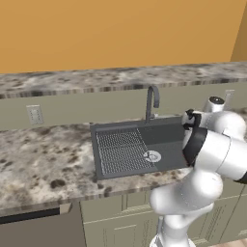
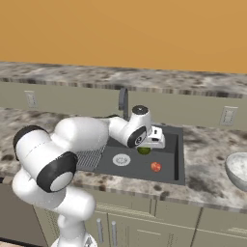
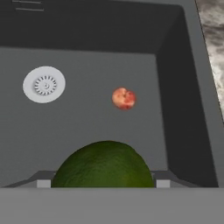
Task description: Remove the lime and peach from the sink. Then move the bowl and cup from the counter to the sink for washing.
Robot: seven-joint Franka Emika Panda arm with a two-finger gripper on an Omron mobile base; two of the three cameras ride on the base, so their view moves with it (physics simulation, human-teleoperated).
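- Gripper (image 2: 150, 143) is hanging low inside the sink (image 2: 177, 144), and we are seeing its jaws standing wide with the lime (image 3: 103, 165) sitting between them at the near edge of the hand view.
- We are not able to tell whether the fingers are pressing on the lime or whether it is lifted off the basin floor.
- We are seeing the lime in the right base view as a green patch (image 2: 144, 150) just under the hand.
- We are finding the peach (image 3: 124, 98) lying on the basin floor, apart from the lime, toward the right wall of the sink; the right base view is showing it (image 2: 155, 166) near the front wall.
- We are spotting the drain (image 3: 44, 84) to the left of the peach, well clear of both fruits.
- We are seeing the bowl (image 2: 238, 170) resting on the counter (image 2: 207, 149) to the right of the sink, cut off by the picture's edge.
- We are noting the faucet (image 1: 152, 101) rising behind the sink, with the ribbed drainer (image 1: 118, 150) on the left half.
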